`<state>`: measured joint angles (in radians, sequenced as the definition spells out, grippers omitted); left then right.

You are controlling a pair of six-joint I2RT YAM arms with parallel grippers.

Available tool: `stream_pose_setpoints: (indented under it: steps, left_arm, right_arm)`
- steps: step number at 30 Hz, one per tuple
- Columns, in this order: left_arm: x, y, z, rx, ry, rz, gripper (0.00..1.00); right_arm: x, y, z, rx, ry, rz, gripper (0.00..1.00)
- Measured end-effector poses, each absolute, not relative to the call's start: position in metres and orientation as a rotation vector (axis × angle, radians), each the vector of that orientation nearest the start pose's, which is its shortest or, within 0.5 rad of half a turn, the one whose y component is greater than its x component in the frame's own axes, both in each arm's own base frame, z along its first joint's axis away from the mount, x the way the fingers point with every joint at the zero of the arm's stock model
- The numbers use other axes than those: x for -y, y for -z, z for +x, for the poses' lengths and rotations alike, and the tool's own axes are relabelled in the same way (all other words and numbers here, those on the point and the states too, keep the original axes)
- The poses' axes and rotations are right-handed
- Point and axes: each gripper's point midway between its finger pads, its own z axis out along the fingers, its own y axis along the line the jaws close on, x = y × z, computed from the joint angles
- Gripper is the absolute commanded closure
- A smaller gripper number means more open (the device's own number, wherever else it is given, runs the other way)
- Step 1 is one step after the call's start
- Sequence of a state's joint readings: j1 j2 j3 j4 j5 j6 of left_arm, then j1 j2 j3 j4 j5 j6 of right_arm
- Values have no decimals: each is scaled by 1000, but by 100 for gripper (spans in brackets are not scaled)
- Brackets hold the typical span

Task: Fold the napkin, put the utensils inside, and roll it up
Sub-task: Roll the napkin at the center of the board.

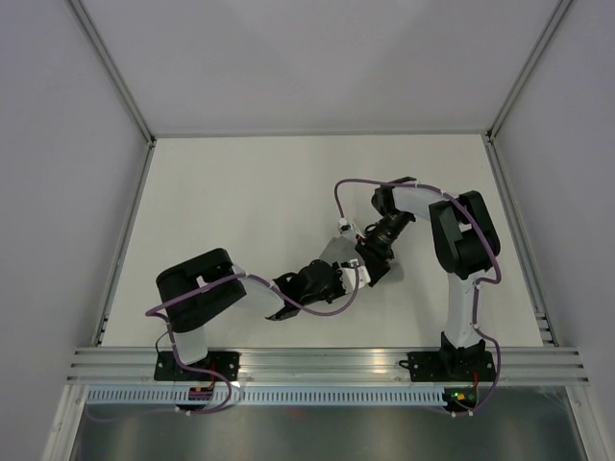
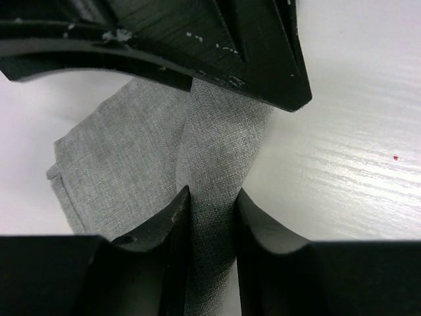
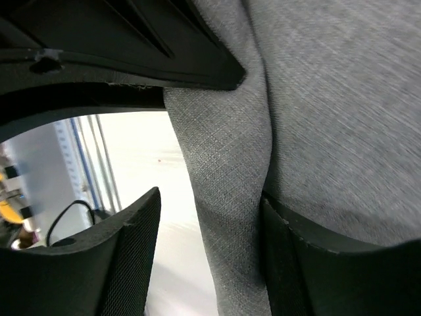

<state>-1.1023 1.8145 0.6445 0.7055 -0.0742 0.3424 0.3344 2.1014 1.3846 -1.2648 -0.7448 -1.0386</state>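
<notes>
The grey napkin (image 2: pixel 131 151) lies bunched on the white table with a rolled ridge running down its right side. My left gripper (image 2: pixel 212 197) is shut on that ridge, both fingers pressed against the cloth. In the right wrist view the napkin (image 3: pixel 329 99) fills the right half. My right gripper (image 3: pixel 209 197) stands open: the roll rests against one finger and bare table shows between it and the other. From above, both grippers meet mid-table, left (image 1: pixel 332 279) and right (image 1: pixel 370 264), over a small pale patch of napkin (image 1: pixel 336 252). The utensils are hidden.
The white table (image 1: pixel 240 202) is walled by grey panels at the back and sides. An aluminium rail (image 1: pixel 327 363) runs along the near edge by the arm bases. Purple cables loop around both arms.
</notes>
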Motion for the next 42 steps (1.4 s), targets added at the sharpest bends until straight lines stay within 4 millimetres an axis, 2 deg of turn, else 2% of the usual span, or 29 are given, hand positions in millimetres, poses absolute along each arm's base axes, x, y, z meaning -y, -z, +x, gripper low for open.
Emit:
stream_pose_setpoints:
  steps: [3,7,11,14,17,22,29,34,38,40,42]
  left_arm:
    - [380,-21,223,-1613,463,1285,73]
    - [381,-22,222,-1665,555,1233,78]
    - [382,-22,216,-1715,678,1176,83]
    - [381,-23,212,-1748,769,1123,85]
    - [377,-24,207,-1785,867,1061,85]
    - [373,-24,203,-1848,1011,958,87]
    - [375,-24,201,-1891,1167,866,87]
    - [375,-24,201,-1910,1239,835,87]
    - [375,-24,197,-1917,1266,839,87]
    - [375,-23,195,-1922,1281,845,87]
    - [375,-23,194,-1926,1291,845,87]
  right_arm:
    - [-175,-27,233,-2421,-1203,-1697,34]
    - [-174,-34,269,-2320,-1015,-1637,33]
    - [-162,-50,294,-2244,-880,-1536,33]
    - [-152,-58,302,-2193,-808,-1481,33]
    - [-146,-60,296,-2151,-766,-1468,31]
    - [-141,-63,268,-2056,-719,-1504,26]
    - [-147,-75,253,-1908,-690,-1556,20]
    - [-163,-70,235,-1806,-648,-1647,19]
    - [-179,-59,208,-1692,-571,-1746,18]
    - [-184,-56,206,-1658,-537,-1771,18]
    - [-188,-55,214,-1635,-492,-1770,17]
